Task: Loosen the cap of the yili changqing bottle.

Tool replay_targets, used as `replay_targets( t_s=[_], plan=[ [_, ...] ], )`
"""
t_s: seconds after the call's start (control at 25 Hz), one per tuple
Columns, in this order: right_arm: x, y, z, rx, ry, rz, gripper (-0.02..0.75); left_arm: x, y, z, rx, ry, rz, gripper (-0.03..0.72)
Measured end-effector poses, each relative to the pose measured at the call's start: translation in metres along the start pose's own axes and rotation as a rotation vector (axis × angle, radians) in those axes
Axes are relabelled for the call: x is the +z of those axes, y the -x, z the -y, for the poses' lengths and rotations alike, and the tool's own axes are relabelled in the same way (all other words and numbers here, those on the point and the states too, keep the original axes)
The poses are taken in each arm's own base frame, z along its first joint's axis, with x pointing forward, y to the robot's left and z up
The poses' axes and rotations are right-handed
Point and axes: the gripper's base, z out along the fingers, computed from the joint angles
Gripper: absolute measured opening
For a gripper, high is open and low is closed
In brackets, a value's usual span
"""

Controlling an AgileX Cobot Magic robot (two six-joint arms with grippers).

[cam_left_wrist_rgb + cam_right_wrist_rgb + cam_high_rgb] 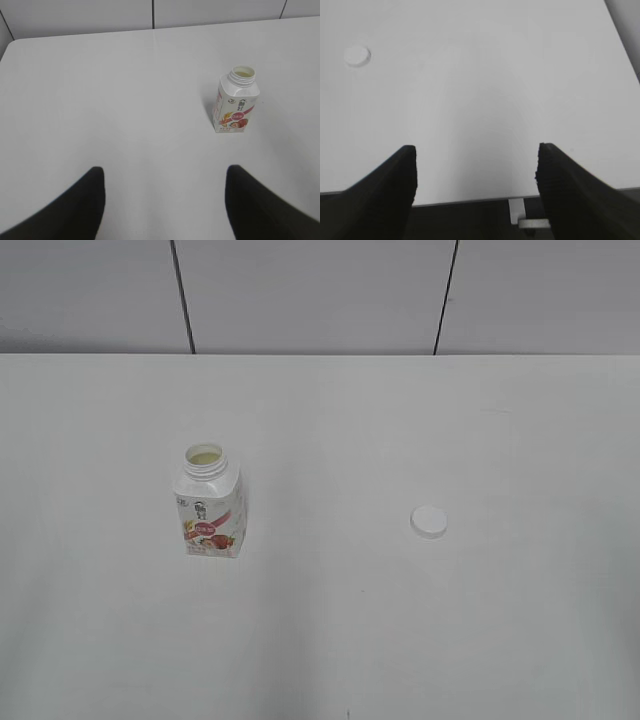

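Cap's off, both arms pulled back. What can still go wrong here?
1. The bottle stands upright and open, liquid showing at the neck; a bump from a returning arm would likely spill it.
2. The cap lies loose on the table, apart from the bottle; a sweep could send it off.

A white counter (330, 640) fills most of the frame, running from the bottom edge up to a pale panelled wall (310, 290) along the top, where two dark vertical seams divide the panels. Left of centre the yili changqing bottle (210, 503) stands upright, its wide threaded neck open and pale contents visible inside; the red-pink fruit label faces the camera. The cap (428, 522) lies flat on the counter right of centre, well apart from the bottle, at about the same height in the frame.
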Motion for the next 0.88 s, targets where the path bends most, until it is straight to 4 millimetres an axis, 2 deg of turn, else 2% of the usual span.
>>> replay_targets(
  t_s=[0.2, 0.88],
  plan=[
    [-0.019, -0.014, -0.002, -0.003, -0.014, 0.151, 0.586, 0.000, 0.000, 0.000, -0.001, -0.001, 0.000, 0.468],
    [-0.021, -0.015, -0.002, 0.003, -0.014, 0.167, 0.586, 0.000, 0.000, 0.000, -0.001, -0.002, 0.001, 0.468]
  ],
)
